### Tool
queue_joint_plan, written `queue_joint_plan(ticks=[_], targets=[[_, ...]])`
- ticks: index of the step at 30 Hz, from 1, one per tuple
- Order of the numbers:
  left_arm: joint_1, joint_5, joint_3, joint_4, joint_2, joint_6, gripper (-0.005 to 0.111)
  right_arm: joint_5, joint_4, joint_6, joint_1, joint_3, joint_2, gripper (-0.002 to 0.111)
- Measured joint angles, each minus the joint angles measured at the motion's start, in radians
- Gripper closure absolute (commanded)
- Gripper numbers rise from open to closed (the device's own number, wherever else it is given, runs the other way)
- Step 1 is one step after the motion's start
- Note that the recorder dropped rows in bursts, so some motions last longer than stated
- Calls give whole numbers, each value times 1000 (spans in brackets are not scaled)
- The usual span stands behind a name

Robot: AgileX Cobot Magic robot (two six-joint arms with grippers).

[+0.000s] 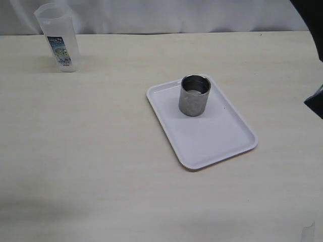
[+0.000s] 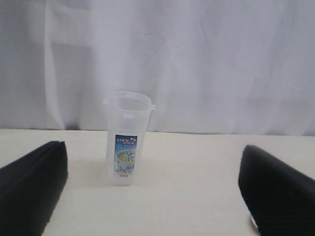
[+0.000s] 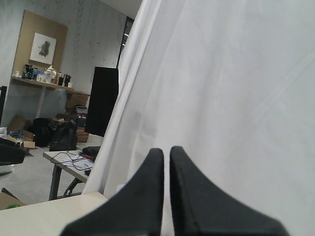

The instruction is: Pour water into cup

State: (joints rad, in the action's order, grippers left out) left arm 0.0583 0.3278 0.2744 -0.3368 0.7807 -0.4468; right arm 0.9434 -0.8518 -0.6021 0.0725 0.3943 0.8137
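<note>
The steel cup (image 1: 194,95) stands upright at the far end of a white tray (image 1: 222,136). The tall clear plastic container (image 1: 57,38) with a blue-and-white label stands at the table's far left; I cannot make out the water inside it. In the left wrist view the container (image 2: 127,140) stands ahead of my left gripper (image 2: 152,150), which is wide open, empty and well short of it. My right gripper (image 3: 166,150) is shut on nothing, raised and facing a white curtain. Neither gripper's fingers show in the exterior view.
A dark part of the right arm (image 1: 315,101) shows at the exterior view's right edge. A white curtain (image 2: 197,59) hangs behind the table's far edge. The right wrist view shows a room with a desk (image 3: 69,160) beyond the curtain.
</note>
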Motion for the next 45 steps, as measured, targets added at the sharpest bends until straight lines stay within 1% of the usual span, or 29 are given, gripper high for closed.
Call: queue_joint_plan(ticks=[4,29,40,45], targets=[[0,-17,-2,0,-44,-13,19,0,0,-11,0,0,0,104],[0,-28,-2,0,-45,-17,19,-1,0,-15,0,0,0,104],[-13,-32,-2,0,-46,19,19,-1,0,-15,0,0,0,104],[-13,-64,-2,0,-71,28,19,-1,0,-15,0,0,0,104]])
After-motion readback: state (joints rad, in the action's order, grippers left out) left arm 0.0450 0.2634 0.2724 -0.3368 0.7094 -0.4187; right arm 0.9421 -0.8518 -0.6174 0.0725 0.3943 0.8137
